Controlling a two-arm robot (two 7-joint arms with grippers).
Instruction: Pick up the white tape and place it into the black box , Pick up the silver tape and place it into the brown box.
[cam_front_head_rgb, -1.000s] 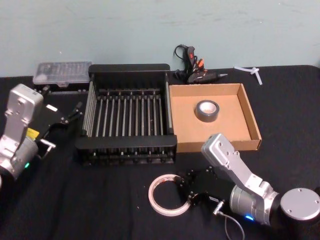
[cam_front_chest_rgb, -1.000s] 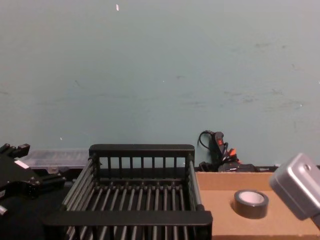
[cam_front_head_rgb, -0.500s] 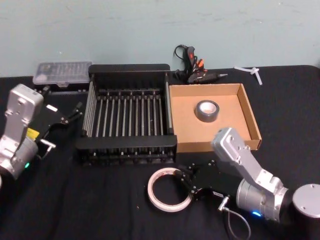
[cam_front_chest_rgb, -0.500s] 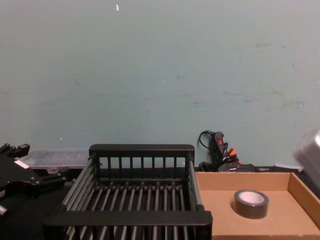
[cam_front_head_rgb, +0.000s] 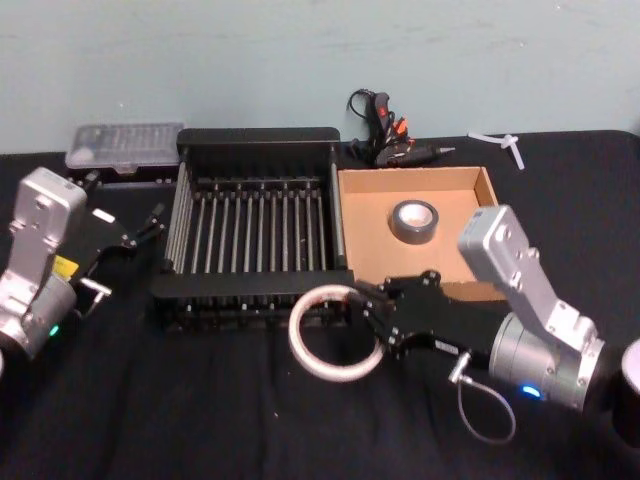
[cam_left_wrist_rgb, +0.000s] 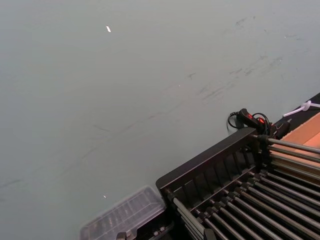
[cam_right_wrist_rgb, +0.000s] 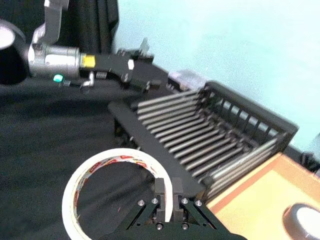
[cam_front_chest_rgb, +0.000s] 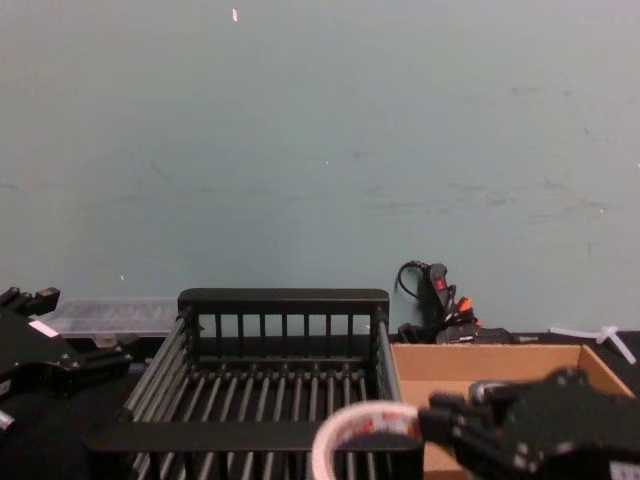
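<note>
The right gripper (cam_front_head_rgb: 372, 322) is clamping the rim of the white tape (cam_front_head_rgb: 335, 333), a thin ring with red print on its inner core, and holding it just in front of the black box (cam_front_head_rgb: 255, 225), a slatted plastic crate. Behind the gripper, the dull silver tape (cam_front_head_rgb: 413, 221) is lying inside the shallow cardboard brown box (cam_front_head_rgb: 460, 235). The left gripper (cam_front_head_rgb: 150, 222) is hanging beside the crate; its fingers are open.
</note>
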